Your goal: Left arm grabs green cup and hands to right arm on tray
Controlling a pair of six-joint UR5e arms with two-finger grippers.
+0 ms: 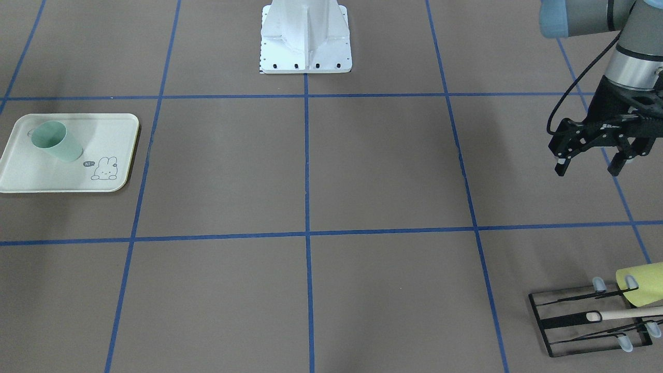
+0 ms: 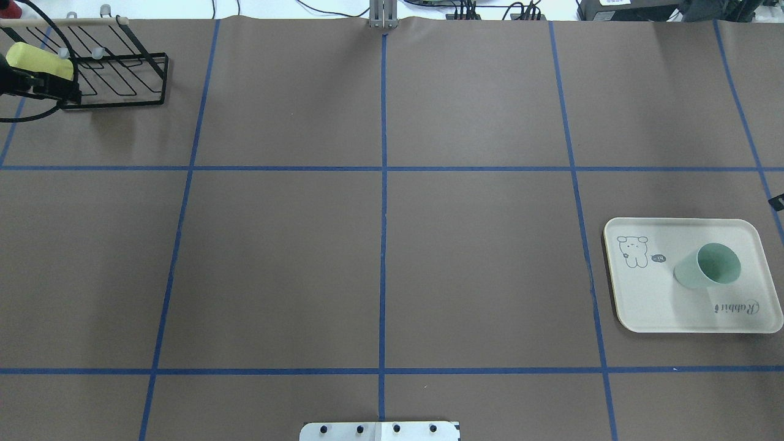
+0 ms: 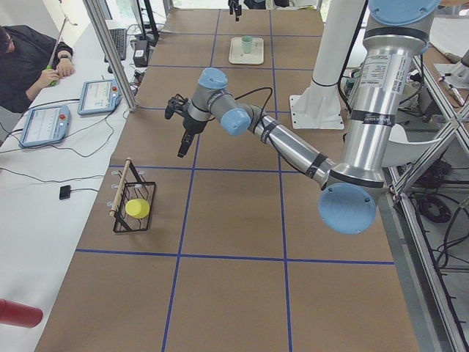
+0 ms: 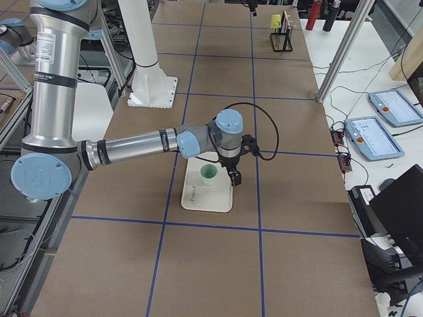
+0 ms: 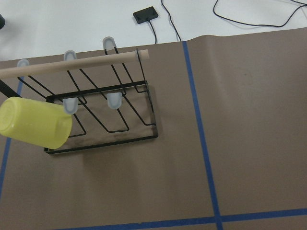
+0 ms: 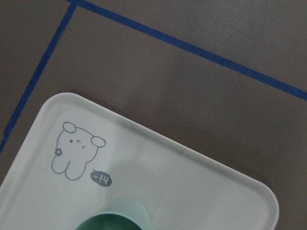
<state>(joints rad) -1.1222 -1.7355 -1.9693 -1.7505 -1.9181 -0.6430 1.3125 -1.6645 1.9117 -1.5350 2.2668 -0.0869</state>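
Note:
The pale green cup stands upright on the cream tray, mouth up, near the "Rabbit" script. Nothing holds it. My left gripper hangs above the table on the far side from the tray, open and empty, fingers pointing down. My right gripper hovers right beside the tray's edge, close to the cup. It shows in the exterior left and right views, and it is open. The right wrist view looks down on the tray's bunny corner and the cup's rim.
A black wire rack with a wooden rod stands at the table's corner near my left gripper. A yellow-green cup hangs on it. The white robot base stands at the table's middle edge. Blue tape lines grid the brown surface.

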